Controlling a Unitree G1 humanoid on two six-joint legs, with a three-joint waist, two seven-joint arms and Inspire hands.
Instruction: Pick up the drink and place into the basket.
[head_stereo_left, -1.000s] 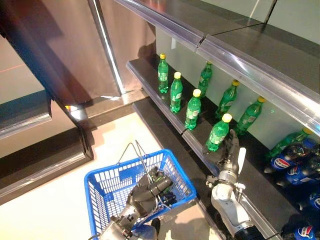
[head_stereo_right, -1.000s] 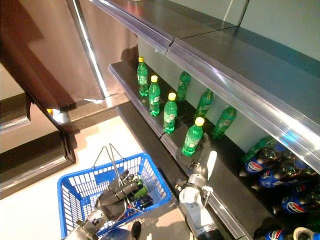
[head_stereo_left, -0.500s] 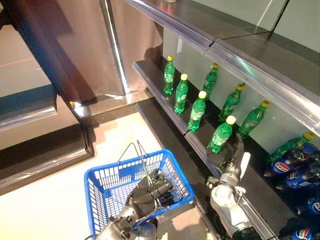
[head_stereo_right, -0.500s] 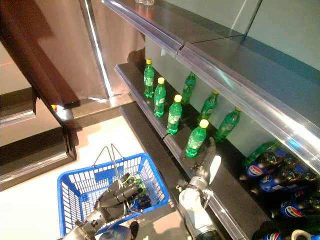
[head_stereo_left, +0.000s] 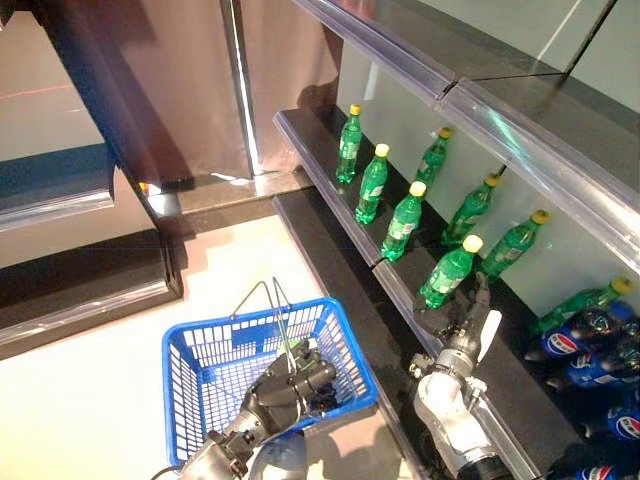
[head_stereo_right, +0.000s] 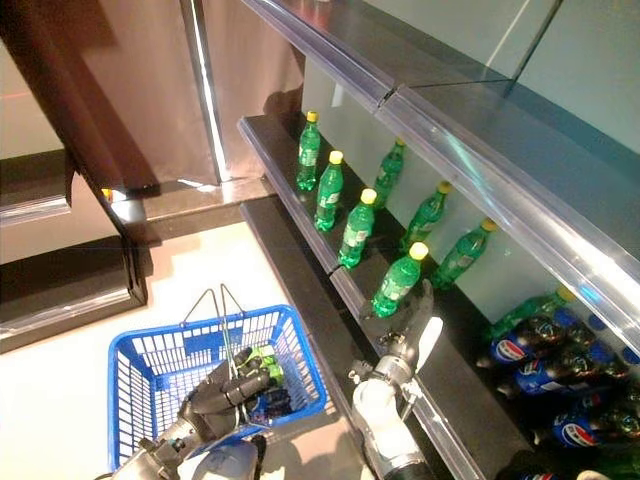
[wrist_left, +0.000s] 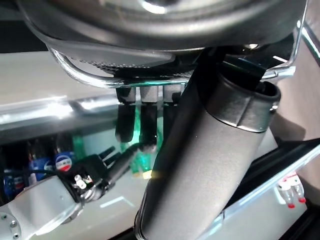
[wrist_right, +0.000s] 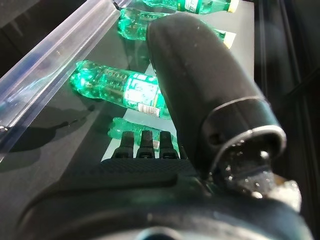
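Observation:
Green bottles with yellow caps stand in a row on the dark shelf. The nearest green bottle (head_stereo_left: 447, 275) also shows in the right wrist view (wrist_right: 120, 90). My right hand (head_stereo_left: 464, 322) is open, its straight fingers (wrist_right: 142, 142) reaching along the shelf right beside that bottle's base; I cannot tell whether they touch it. My left hand (head_stereo_left: 285, 385) is shut on the thin wire handles (wrist_left: 100, 80) of the blue basket (head_stereo_left: 200, 360), which hangs low at the left in front of the shelf. Drinks (head_stereo_right: 262, 365) lie in the basket.
Dark cola bottles (head_stereo_left: 590, 345) crowd the shelf to the right of my right hand. A clear plastic strip (head_stereo_left: 395, 290) runs along the shelf's front edge. An upper shelf (head_stereo_left: 480, 100) overhangs the bottles. A brown panel (head_stereo_left: 150, 90) stands at the left.
The whole picture has shifted as the camera moved. My right hand stays by the nearest green bottle's base and my left hand has moved the basket a little away from the shelf.

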